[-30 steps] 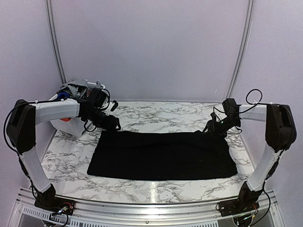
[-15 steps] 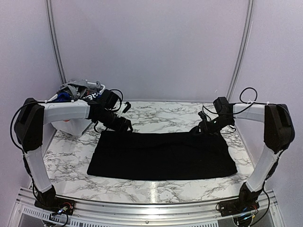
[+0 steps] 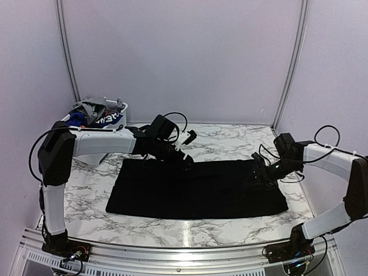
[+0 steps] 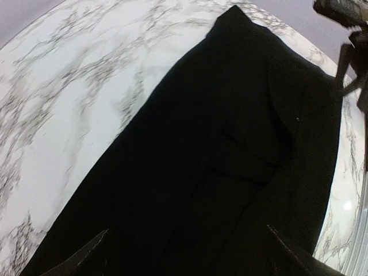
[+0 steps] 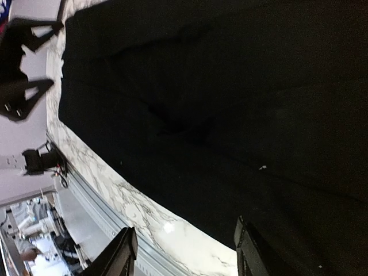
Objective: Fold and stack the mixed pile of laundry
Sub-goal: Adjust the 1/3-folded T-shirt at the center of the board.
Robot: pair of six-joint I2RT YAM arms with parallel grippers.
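Observation:
A large black garment [image 3: 195,190] lies spread flat on the marble table [image 3: 86,190]. My left gripper [image 3: 185,160] hovers over the middle of its back edge. In the left wrist view its jaws [image 4: 187,230] stand wide open with only black cloth [image 4: 241,132] below. My right gripper [image 3: 254,175] is over the garment's right part, open and empty [image 5: 185,225], looking down at the cloth [image 5: 230,86] and the table's front edge. The rest of the laundry pile [image 3: 92,112], grey and blue pieces, sits in the basket at the back left.
The white plastic basket [image 3: 119,107] stands at the back left corner behind my left arm. The metal rail [image 3: 184,253] runs along the near table edge. Curved frame posts [image 3: 290,63] rise at the back. Bare marble shows left of the garment and in front of it.
My left gripper has swept right along the garment's back edge from its left corner to the middle. My right gripper has moved from the back right corner forward onto the cloth. The garment lies as before.

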